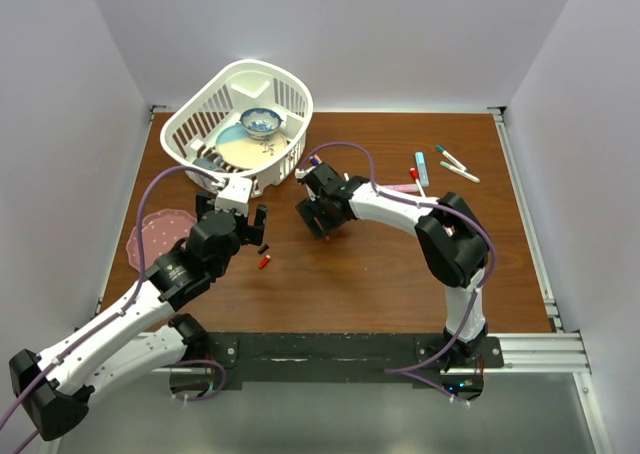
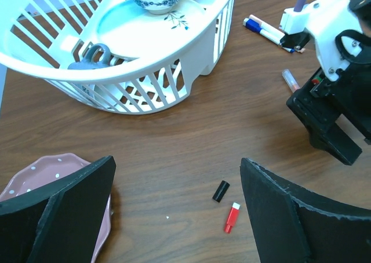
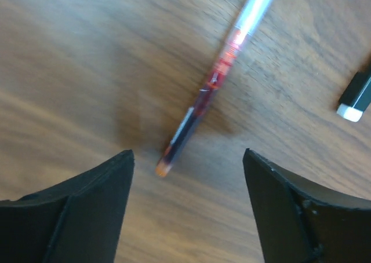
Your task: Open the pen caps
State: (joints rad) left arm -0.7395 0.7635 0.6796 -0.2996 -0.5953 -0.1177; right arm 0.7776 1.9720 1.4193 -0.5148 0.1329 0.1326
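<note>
Two pen caps lie loose on the wood: a black cap (image 2: pixel 221 191) (image 1: pixel 264 248) and a red cap (image 2: pixel 232 217) (image 1: pixel 264 262). My left gripper (image 2: pixel 178 164) (image 1: pixel 245 236) hovers open above them, holding nothing. My right gripper (image 3: pixel 188 156) (image 1: pixel 318 226) is open too, just over a clear-barrelled pen (image 3: pixel 214 83) (image 2: pixel 290 79) with red inside that lies flat on the table. Two more pens (image 2: pixel 264 28) rest beside the basket. Several others, among them a light-blue pen (image 1: pixel 422 169) and a pink pen (image 1: pixel 405 187), lie at the far right.
A white slatted basket (image 1: pixel 300 99) holding a blue-patterned bowl (image 1: pixel 261 123) stands at the back left. A pink dotted plate (image 1: pixel 155 236) sits left of my left gripper. A dark stub with a white end (image 3: pixel 355 98) shows at the right wrist view's edge.
</note>
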